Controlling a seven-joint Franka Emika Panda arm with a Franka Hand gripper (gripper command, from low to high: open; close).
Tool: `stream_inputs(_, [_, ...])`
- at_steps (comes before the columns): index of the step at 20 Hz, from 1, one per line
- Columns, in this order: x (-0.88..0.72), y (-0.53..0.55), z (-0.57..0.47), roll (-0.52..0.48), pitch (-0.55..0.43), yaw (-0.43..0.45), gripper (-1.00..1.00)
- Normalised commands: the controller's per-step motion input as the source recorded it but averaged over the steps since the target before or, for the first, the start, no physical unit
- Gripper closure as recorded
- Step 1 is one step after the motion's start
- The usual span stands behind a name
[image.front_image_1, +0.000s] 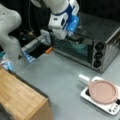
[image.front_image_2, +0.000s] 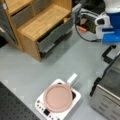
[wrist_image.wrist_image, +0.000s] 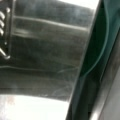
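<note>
Hanging over the toaster oven (image.front_image_1: 86, 47), the gripper (image.front_image_1: 70, 37) sits right at the top edge of the oven's front, by the black door handle (image.front_image_1: 76, 39). From where I stand I cannot tell whether its fingers are apart or pinched together; the white and blue wrist blocks them in both front views. In a front view the gripper (image.front_image_2: 111, 48) comes down at about two o'clock, with the handle (image.front_image_2: 108, 53) just below it and the oven's (image.front_image_2: 110, 95) silver body stretching away toward four o'clock. Something teal (image.front_image_1: 79, 48) shows behind the glass of the oven door, below the gripper. The wrist view is filled with brushed steel (wrist_image.wrist_image: 47, 57), with a teal curved shape (wrist_image.wrist_image: 110, 32) along its right side at three o'clock; no fingers show there.

Three black knobs (image.front_image_1: 98, 54) run down the oven's front at its right end. On the grey table (image.front_image_1: 55, 75), at five o'clock from the oven, a pink pan (image.front_image_1: 103, 91) rests on a small white hob (image.front_image_1: 110, 107), its white handle (image.front_image_1: 83, 78) pointing toward ten o'clock. A wooden cabinet (image.front_image_1: 20, 97) stands at seven o'clock, well apart from the oven; in a front view its drawer (image.front_image_2: 53, 35) hangs open.
</note>
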Motion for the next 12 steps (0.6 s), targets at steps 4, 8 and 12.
stream_inputs(4, [-0.22,-0.22,-0.32,0.228,-0.082,-0.002,-1.0])
stream_inputs(8, [-0.2,-0.24,-0.32,0.233,-0.082,-0.01,-1.0])
stream_inputs(12, [-0.15,-0.21,-0.24,0.245,-0.092,-0.026,-1.0])
